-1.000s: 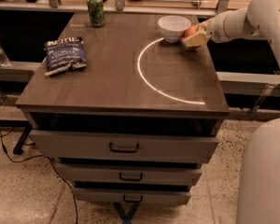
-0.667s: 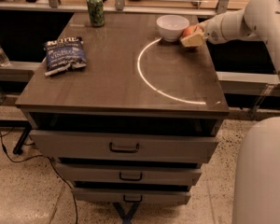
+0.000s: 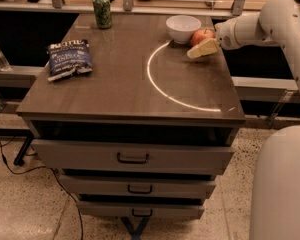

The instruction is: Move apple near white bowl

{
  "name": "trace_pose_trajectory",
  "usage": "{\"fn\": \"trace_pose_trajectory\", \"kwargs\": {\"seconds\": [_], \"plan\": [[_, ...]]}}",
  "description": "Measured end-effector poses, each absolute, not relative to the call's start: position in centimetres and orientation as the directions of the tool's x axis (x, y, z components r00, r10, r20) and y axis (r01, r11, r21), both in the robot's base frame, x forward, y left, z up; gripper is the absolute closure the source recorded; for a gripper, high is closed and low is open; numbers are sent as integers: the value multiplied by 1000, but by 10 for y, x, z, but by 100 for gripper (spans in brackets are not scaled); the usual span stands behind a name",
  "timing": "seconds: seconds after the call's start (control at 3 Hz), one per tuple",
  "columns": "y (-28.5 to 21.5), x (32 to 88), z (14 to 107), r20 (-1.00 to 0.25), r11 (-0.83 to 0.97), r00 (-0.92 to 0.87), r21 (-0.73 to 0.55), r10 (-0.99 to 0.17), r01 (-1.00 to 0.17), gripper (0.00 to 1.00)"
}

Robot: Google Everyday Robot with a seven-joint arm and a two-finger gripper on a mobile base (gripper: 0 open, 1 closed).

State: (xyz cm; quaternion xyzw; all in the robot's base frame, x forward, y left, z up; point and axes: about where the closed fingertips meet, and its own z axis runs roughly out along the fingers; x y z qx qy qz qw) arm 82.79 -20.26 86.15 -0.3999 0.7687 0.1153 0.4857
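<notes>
The apple (image 3: pixel 203 34) sits just to the right of the white bowl (image 3: pixel 183 28), at the far right part of the worktop (image 3: pixel 115 91), so close to the bowl that the two look almost touching. The gripper (image 3: pixel 201 44) is at the apple, also right of the bowl, with its pale near side lying across the apple's front. The jaws stand open and do not clamp the apple. The main risk I see is a roll: an apple is round, and now that it is loose, it may roll away from the bowl towards the right edge and drop off. A second risk is the pull-back: if the gripper draws away towards the arm (image 3: pixel 255 26) while touching the fruit, it could drag the apple off with it. A push towards the bowl could knock this light bowl out of place. The green can (image 3: pixel 102 10) and the chip bag (image 3: pixel 69 59), well left of the bowl, look safe.
</notes>
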Motion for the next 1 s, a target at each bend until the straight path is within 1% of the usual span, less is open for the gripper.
{"fn": "trace_pose_trajectory", "kwargs": {"seconds": [0.33,0.67,1.0], "plan": [[-215,786,904,-822,623,-150,-283,-549,-730,0],[-232,729,965,-798,590,-71,-379,-598,-713,0],[-221,665,1033,-733,517,62,-535,-678,-669,0]]}}
